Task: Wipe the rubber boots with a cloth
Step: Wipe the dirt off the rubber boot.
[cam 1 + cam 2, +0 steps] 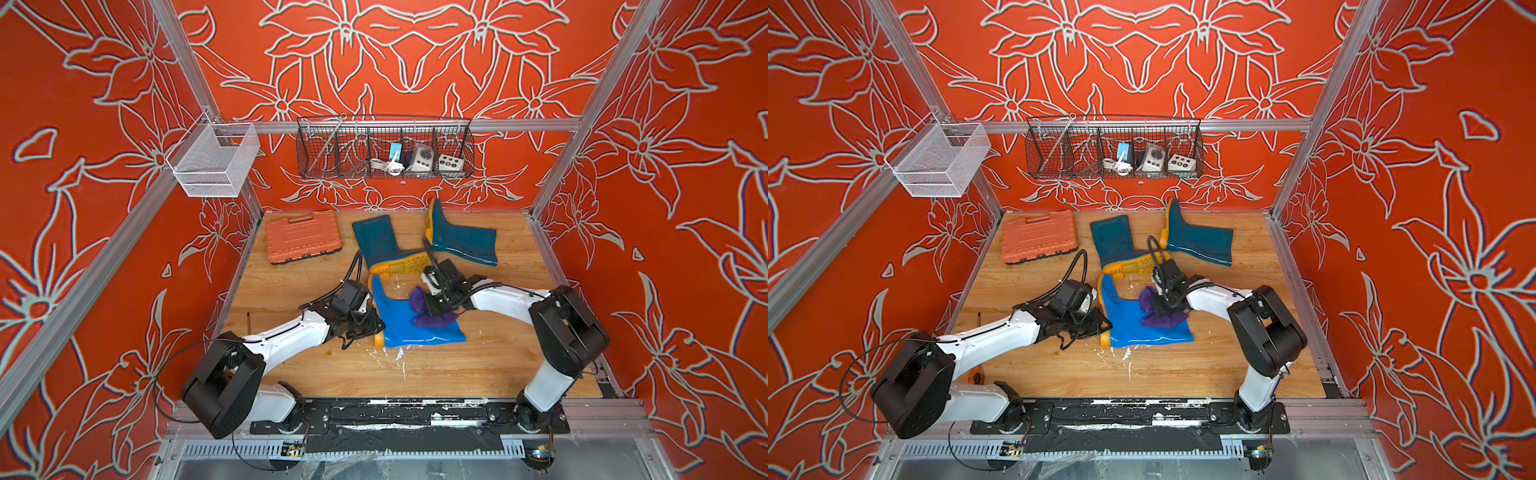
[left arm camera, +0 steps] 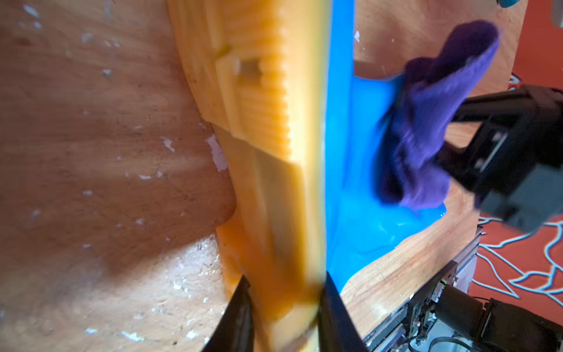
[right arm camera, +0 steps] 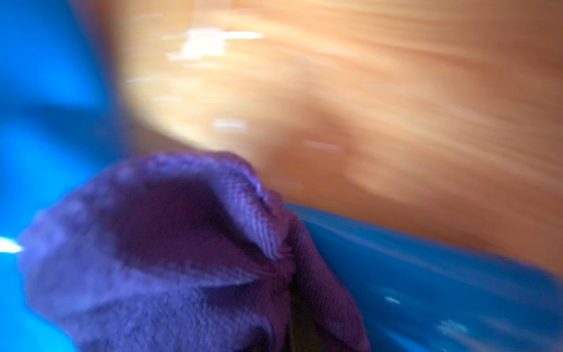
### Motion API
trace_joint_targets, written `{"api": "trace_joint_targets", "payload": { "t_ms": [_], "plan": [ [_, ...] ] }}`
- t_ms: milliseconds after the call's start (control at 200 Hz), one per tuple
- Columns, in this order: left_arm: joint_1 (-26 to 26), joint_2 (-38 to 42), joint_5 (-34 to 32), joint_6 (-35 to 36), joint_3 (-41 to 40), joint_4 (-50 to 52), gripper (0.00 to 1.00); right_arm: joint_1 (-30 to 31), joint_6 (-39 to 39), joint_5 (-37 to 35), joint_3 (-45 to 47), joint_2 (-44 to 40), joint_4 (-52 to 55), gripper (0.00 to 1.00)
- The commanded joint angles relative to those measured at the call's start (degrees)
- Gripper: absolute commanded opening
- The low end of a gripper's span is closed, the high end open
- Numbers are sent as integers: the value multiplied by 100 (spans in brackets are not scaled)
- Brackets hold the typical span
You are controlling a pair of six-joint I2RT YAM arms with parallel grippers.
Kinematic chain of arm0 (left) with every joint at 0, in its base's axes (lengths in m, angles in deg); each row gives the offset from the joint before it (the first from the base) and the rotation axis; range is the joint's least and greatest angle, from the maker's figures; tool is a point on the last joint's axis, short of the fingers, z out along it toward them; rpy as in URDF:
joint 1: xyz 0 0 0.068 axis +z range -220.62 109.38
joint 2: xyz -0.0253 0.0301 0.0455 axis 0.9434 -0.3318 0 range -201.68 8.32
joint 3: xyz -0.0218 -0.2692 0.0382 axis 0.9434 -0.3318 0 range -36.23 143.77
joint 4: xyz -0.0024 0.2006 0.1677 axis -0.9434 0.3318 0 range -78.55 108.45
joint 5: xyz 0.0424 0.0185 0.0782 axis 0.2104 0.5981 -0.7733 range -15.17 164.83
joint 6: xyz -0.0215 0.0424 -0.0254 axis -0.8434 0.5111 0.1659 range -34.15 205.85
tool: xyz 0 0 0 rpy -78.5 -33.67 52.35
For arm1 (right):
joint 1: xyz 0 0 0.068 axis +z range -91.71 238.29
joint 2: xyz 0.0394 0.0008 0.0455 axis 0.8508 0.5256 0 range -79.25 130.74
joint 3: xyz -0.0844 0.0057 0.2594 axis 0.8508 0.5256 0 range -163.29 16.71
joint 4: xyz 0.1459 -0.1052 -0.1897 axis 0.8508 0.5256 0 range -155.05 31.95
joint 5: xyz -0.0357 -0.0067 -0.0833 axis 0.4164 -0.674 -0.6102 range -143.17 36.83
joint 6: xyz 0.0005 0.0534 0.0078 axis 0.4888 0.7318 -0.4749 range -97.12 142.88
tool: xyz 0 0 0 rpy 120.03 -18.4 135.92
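A bright blue rubber boot (image 1: 419, 332) (image 1: 1144, 332) lies on its side mid-table. My left gripper (image 1: 377, 327) (image 2: 286, 283) is shut on the heel end of its orange-yellow sole (image 2: 268, 122). The purple cloth (image 1: 436, 321) (image 1: 1163, 321) (image 2: 426, 122) (image 3: 152, 259) is bunched on the boot's shaft (image 3: 426, 289). My right gripper (image 1: 432, 308) is shut on it from above, and the fabric hides its fingertips. Two dark teal boots (image 1: 378, 241) (image 1: 465, 241) lie on their sides behind, near the back wall.
An orange tool case (image 1: 303, 237) lies at the back left of the wooden table (image 1: 478, 374). A screwdriver (image 1: 976, 374) rests by the left edge. On the back wall hangs a black wire basket (image 1: 384, 149), and on the left wall a white mesh basket (image 1: 216, 162).
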Motion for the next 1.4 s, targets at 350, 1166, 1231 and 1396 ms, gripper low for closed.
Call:
{"api": "trace_joint_targets", "payload": {
  "t_ms": [350,1166,1231,1396],
  "plan": [
    [-145,-185,351,-194,110,192,0,1729,359,198,-1091,502,-46,0],
    [-146,-41,363,-593,-42,79,0,1660,821,237,-418,228,-314,0],
    [-145,35,290,-560,-58,158,0,1354,745,117,-148,70,-162,0],
    [-146,325,84,-551,-166,202,1,-33,945,653,1002,-710,-498,0]
  ]
}}
